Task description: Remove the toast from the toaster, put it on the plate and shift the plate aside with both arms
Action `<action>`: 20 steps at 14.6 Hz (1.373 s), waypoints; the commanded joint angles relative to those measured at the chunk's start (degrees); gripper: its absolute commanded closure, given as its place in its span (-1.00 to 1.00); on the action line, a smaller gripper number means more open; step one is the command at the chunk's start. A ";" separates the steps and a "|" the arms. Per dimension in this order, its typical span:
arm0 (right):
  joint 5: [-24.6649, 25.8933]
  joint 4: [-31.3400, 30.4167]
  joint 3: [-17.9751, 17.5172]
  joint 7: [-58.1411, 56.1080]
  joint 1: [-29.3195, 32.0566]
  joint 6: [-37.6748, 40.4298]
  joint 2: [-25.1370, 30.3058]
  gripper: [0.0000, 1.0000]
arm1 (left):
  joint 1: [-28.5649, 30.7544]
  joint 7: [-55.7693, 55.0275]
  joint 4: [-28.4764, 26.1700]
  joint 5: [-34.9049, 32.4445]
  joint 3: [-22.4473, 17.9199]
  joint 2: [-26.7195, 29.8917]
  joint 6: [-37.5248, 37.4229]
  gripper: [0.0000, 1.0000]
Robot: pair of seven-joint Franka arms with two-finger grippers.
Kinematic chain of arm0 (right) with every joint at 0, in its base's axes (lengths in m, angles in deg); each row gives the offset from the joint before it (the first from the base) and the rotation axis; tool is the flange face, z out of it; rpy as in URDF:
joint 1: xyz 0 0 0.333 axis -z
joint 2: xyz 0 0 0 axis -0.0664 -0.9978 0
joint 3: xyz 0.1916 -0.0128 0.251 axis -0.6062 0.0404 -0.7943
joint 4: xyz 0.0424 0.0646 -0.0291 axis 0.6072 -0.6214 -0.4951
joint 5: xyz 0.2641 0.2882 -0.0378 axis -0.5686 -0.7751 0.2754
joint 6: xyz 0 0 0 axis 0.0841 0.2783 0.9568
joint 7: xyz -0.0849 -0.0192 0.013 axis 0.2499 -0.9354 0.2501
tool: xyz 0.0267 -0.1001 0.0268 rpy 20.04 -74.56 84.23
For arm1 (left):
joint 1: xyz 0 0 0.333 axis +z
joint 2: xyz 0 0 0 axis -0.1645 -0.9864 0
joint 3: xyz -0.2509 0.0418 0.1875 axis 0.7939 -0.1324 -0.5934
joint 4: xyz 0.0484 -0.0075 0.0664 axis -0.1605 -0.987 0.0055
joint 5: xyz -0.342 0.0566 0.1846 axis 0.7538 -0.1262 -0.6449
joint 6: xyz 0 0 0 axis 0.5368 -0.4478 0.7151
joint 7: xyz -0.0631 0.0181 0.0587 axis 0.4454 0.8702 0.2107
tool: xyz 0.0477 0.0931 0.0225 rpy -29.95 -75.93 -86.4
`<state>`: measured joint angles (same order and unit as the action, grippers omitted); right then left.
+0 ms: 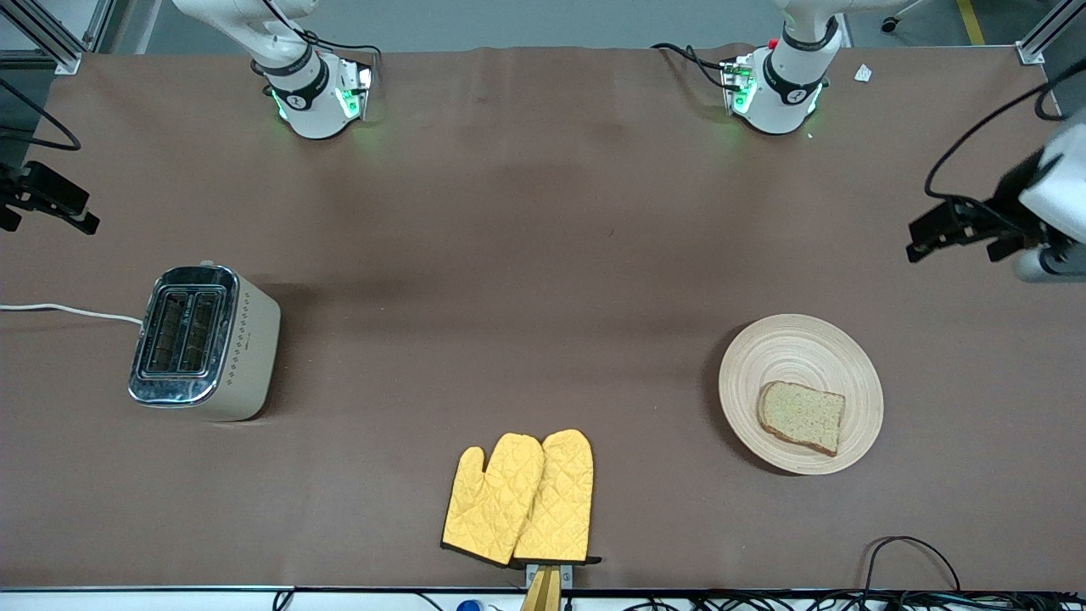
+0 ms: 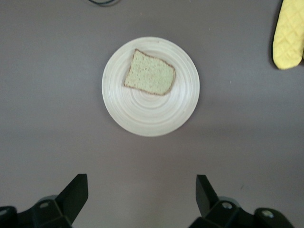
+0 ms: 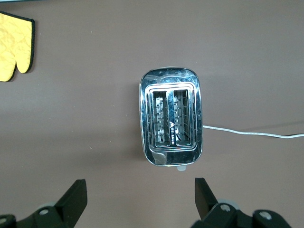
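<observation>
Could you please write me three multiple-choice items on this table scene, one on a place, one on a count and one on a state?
1. Where does the toast lie?
A. in a toaster slot
B. on the plate
C. on the oven mitts

2. How many slots does the toaster have?
A. one
B. two
C. four

3. How do the two pincers stand?
A. both open and holding nothing
B. the left one shut on the toast
C. the right one shut on the plate

Key:
1 B: the slice rests on the plate, on its part nearer the front camera.
2 B: two slots side by side show in the chrome top, both without bread.
3 A: the left pincer hangs over the tablecloth near the plate and the right pincer near the toaster, fingers apart.
</observation>
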<state>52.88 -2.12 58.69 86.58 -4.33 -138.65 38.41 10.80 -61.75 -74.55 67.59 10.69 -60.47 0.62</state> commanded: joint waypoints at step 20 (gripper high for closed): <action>-0.67 -0.50 -0.60 -0.77 1.05 0.03 0.50 -1.00 | -2.74 1.28 -12.84 -0.44 -2.91 11.70 -0.37 -1.00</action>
